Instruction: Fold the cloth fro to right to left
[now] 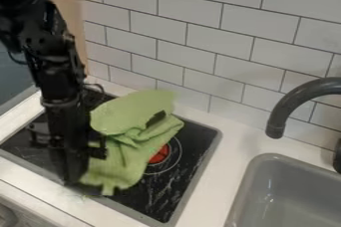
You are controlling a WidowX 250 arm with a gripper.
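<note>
From here I see the white tiled wall (200,56) close behind the black stovetop (190,178), with the grey sink (271,157) and dark faucet (293,102) off to the right and a red burner mark (160,155) beside the cloth. My arm (57,79) drops from the upper left, its gripper (75,173) pointing down at the cloth's left side and blocking my view there; I can't tell whether it's open or closed. The crumpled green cloth (130,146) lies on the stovetop, its long axis slanting from the wall toward the front edge.
</note>
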